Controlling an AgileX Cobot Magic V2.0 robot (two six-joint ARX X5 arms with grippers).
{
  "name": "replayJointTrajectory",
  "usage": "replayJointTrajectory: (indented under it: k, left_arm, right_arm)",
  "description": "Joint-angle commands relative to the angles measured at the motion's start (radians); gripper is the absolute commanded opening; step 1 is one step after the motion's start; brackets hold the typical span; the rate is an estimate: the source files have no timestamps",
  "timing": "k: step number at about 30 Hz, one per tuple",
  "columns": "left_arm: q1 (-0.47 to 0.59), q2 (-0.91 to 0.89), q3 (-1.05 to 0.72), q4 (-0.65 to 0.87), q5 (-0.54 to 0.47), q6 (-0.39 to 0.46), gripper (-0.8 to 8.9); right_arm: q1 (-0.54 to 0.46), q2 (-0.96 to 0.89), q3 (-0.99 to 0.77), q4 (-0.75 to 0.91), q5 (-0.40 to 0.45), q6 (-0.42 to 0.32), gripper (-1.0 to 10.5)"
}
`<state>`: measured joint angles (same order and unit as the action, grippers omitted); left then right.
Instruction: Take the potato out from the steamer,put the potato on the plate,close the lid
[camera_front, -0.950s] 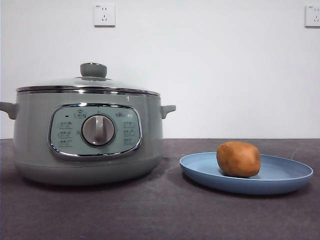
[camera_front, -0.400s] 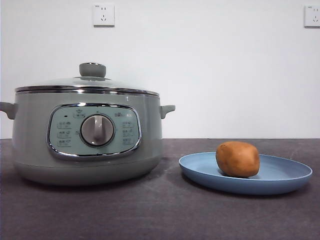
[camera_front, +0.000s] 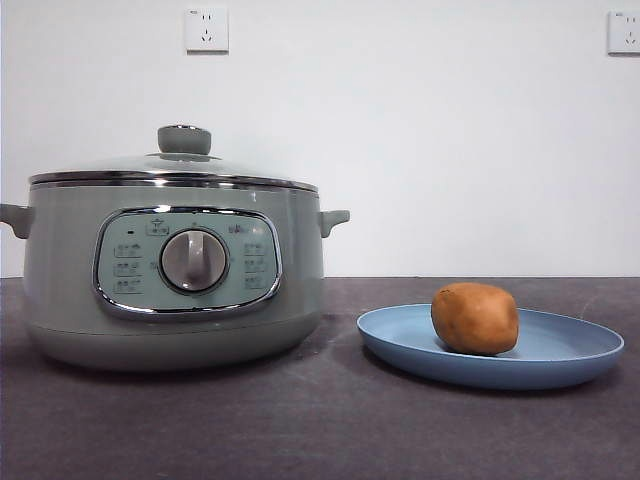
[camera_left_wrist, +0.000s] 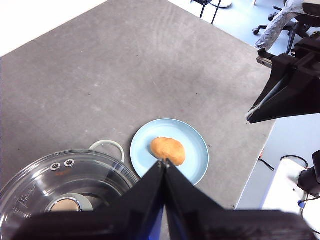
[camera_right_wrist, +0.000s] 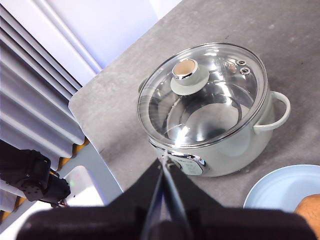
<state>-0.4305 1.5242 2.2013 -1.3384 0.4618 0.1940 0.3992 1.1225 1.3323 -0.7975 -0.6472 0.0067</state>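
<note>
**Inventory: potato plated, lid seated, both arms high and clear**

1. Potato (camera_front: 475, 318): orange-brown, lies on the plate (camera_front: 580, 350), a bit off centre toward the steamer side. Not in the pot. Nothing touches it.
2. Plate: light blue, shallow, on the grey table (camera_front: 320, 430) just beside the steamer (camera_front: 60, 280), not touching it.
3. Steamer: sage-green, dial (camera_front: 195, 260) facing the front cam. Inside looks bare through the glass in the right wrist view.
4. Lid (camera_right_wrist: 202, 95): glass, steel rim, green knob (camera_front: 184, 139). Sits level on the pot rim all round, as far as you can see.
5. Left gripper (camera_left_wrist: 164, 162): high above the table, jaws pressed together, holding nothing.
6. Right gripper (camera_right_wrist: 164, 160): also high, out in front on the plate's side, jaws clenched, empty.

Risks, as judged: task looks done, so the main hazard is extra motion. If you drop either arm, a closed tip could knock the knob and skew the lid, or nudge the potato so it rolls off the low plate rim.

Surroundings: two wall sockets (camera_front: 206, 29) behind; office chairs (camera_left_wrist: 280, 20) past the table edge. Nothing stands between plate and pot.
</note>
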Motion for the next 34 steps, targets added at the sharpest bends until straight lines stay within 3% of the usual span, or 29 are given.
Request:
replayJointTrajectory:
  k: [1,5,11,16,19,28,34]
  left_arm:
    - [0.001,0.006,-0.001,-0.043,0.002,0.005,-0.04]
    - [0.0,0.007,-0.001,-0.041,0.014,0.005,-0.04]
    - [0.007,-0.026,-0.001,-0.037,-0.081,0.019,-0.04]
    - [0.007,-0.11,-0.094,0.109,-0.098,0.001,-0.04]
    - [0.004,-0.224,-0.336,0.328,-0.089,0.007,-0.04]
    - [0.049,-0.711,-1.341,1.126,-0.101,-0.223,-0.04]
    - [0.116,-0.97,-1.753,1.386,-0.251,-0.38,-0.04]
  right_arm:
    - [0.001,-0.002,0.004,0.003,0.002,-0.008,0.0]
    - [0.001,-0.002,0.004,0.003,0.002,-0.008,0.0]
    - [0.001,-0.002,0.004,0.003,0.001,-0.008,0.0]
    - [0.001,-0.002,0.004,0.003,0.002,-0.008,0.0]
    - [0.001,-0.002,0.004,0.003,0.002,-0.008,0.0]
    - [0.001,-0.002,0.004,0.003,0.002,-0.008,0.0]
    - [0.001,-0.002,0.004,0.003,0.002,-0.008,0.0]
